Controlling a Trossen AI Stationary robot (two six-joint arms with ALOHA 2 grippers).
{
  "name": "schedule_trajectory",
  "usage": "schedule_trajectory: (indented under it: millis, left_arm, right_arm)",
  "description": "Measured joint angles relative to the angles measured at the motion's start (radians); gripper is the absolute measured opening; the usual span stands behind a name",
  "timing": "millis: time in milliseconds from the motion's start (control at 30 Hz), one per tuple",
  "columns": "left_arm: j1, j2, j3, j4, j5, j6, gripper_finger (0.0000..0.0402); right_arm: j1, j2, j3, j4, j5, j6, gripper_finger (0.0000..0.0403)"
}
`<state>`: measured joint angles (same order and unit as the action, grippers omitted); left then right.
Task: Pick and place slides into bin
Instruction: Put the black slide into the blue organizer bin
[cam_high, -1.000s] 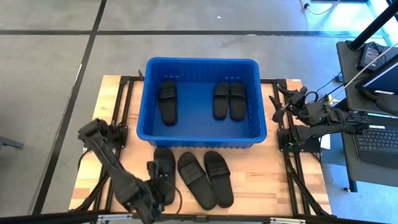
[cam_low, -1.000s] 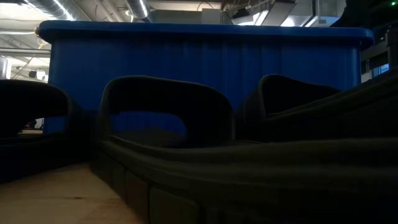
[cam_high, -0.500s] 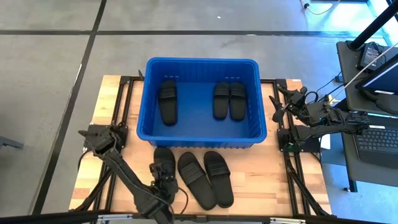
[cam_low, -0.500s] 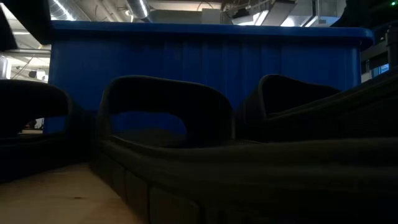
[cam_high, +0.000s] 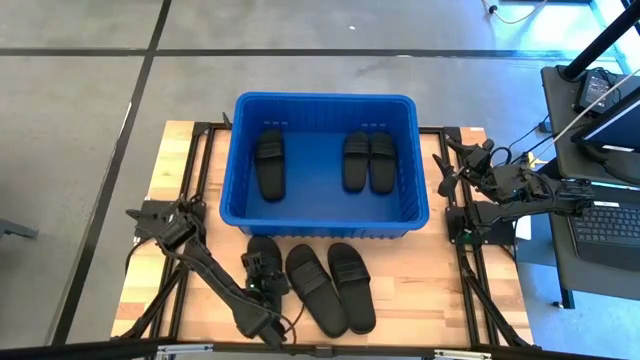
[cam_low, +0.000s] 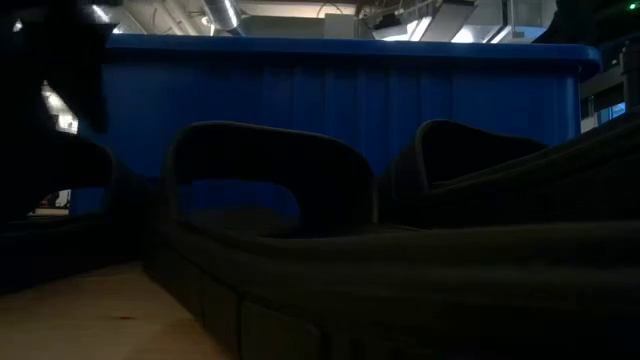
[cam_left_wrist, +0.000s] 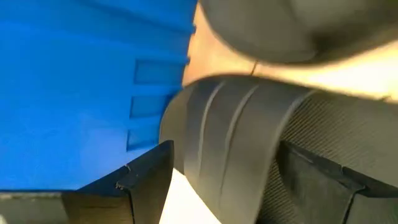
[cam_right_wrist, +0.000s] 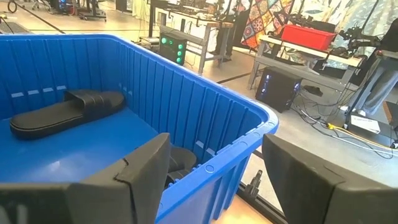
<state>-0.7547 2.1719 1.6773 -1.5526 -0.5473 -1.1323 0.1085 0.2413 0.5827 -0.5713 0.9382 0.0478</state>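
Since a second ago my left tool (cam_high: 262, 277) has shifted slightly right over the leftmost of three slides (cam_high: 263, 262) beside the blue bin (cam_high: 325, 103), fingers wide around its strap but not squeezing, so I think a pick comes next. Three slides (cam_high: 269, 163) lie in the bin; my right tool (cam_high: 443, 172) waits open by its right wall, above the wooden table (cam_high: 425, 275), grey floor around.

The bin (cam_high: 325, 105) is smooth, slightly glossy blue plastic with ribbed, slotted walls. The 6 slides (cam_high: 346, 286) look like matt black rubbery foam, straps grooved and footbeds finely textured. The table (cam_high: 420, 275) is pale, unpolished wood under a black metal frame (cam_high: 468, 290)
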Motion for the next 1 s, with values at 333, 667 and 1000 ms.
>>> schedule_trajectory:
  millis: [333,667,1000]
  left_arm:
    - [0.0,0.0,-0.102,0.001,0.036,0.0,0.0274]
    - [0.003,0.0,-0.103,0.006,-0.022,0.017,0.0274]
    - [0.033,0.0,-0.103,0.035,-0.077,0.017,0.0274]
  right_arm:
    - [0.0,0.0,0.0,0.0,0.0,-0.001,0.0255]
    - [0.0,0.0,0.0,0.001,0.0,-0.001,0.0255]
    - [0.0,0.0,0.0,0.001,0.0,-0.001,0.0255]
